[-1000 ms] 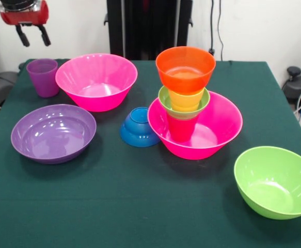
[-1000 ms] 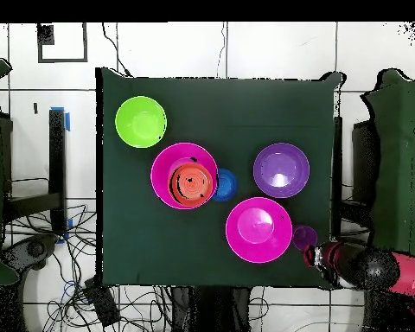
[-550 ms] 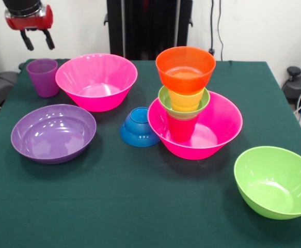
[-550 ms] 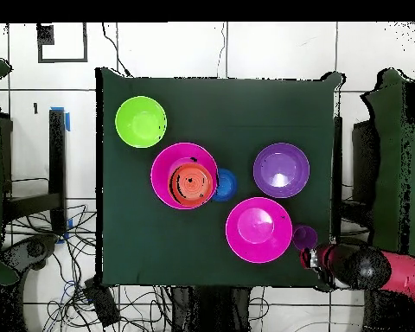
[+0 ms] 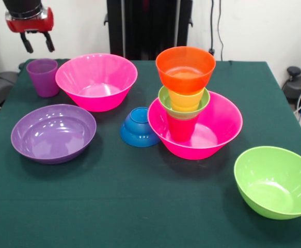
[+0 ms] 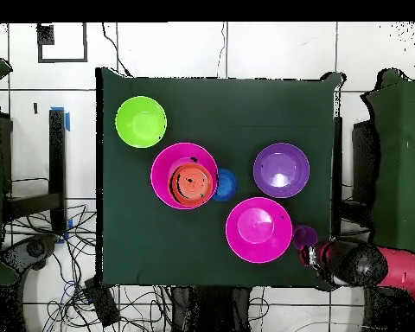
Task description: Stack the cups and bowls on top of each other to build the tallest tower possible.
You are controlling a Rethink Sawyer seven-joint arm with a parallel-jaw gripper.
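Observation:
My gripper (image 5: 38,48) hangs open and empty above the table's far left corner, just over and behind the purple cup (image 5: 43,77). From above, the gripper (image 6: 316,253) sits beside that purple cup (image 6: 304,236). Inside a hot pink bowl (image 5: 227,114) stands a tower: red cup (image 5: 180,129), small green bowl (image 5: 163,98), yellow-orange cup (image 5: 185,101), and orange bowl (image 5: 186,77) on top. A second hot pink bowl (image 5: 96,82), a wide purple bowl (image 5: 53,133), an upside-down small blue bowl (image 5: 139,127) and a lime green bowl (image 5: 275,181) rest separately on the green cloth.
The blue bowl sits beside the pink bowl that holds the tower. The purple cup stands close to the table's corner and near the second pink bowl's rim. Cables and furniture surround the table (image 6: 211,104).
The gripper has shifted sideways toward the purple cup and stays open. No cup or bowl has moved.

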